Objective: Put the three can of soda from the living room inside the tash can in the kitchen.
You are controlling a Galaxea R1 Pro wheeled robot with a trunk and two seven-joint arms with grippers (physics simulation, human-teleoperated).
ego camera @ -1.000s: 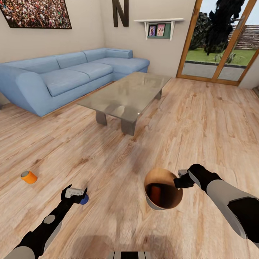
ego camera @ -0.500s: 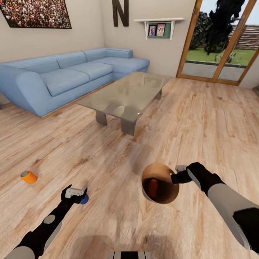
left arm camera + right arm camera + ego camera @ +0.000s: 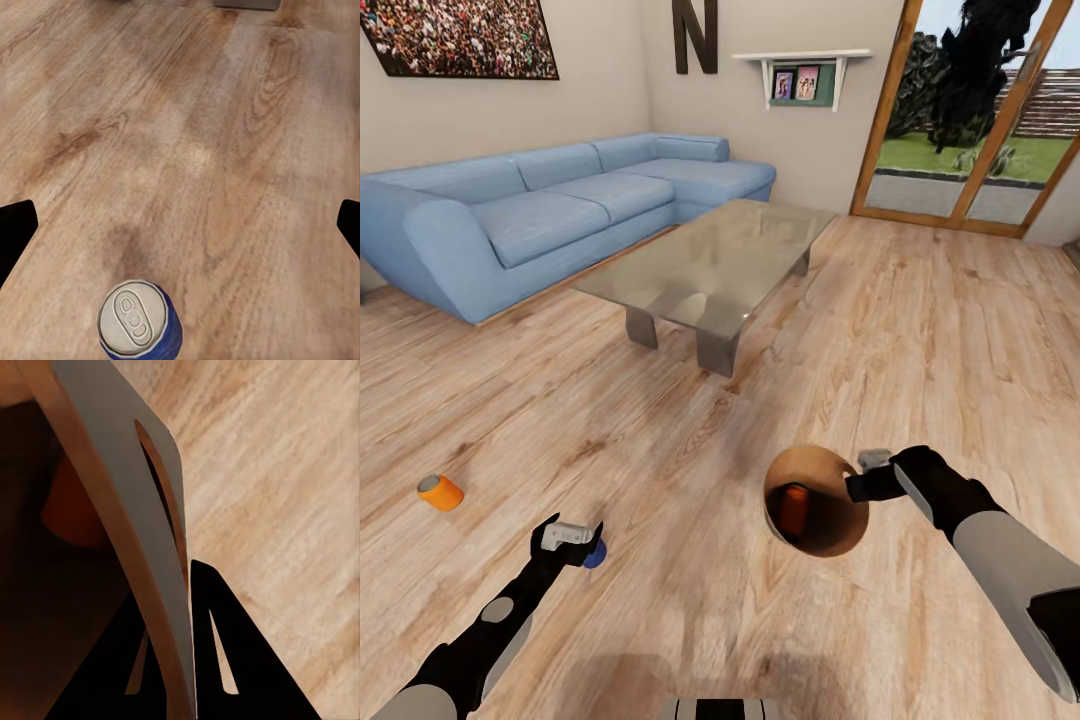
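since a second ago the tash can (image 3: pixel 830 535) has been lifted slightly by the right tool (image 3: pixel 856 487), clamped on its rim; an orange can (image 3: pixel 793 508) lies inside. the left tool (image 3: pixel 568 537) is held wide open above the upright blue can (image 3: pixel 139 321). another orange can (image 3: pixel 441 492) lies on the floor.

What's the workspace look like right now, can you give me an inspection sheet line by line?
Surface: wooden floor, bare boards.
Job's things: tash can lifted and tilted, one orange can inside; second orange can lying on the floor; blue can upright on the floor.
Clutter: nothing seen.
Grippers: right gripper clamped on the bin's rim; left gripper open above the blue can.
Cables: nothing seen.
Surroundings: blue sofa, glass table, glass doors.
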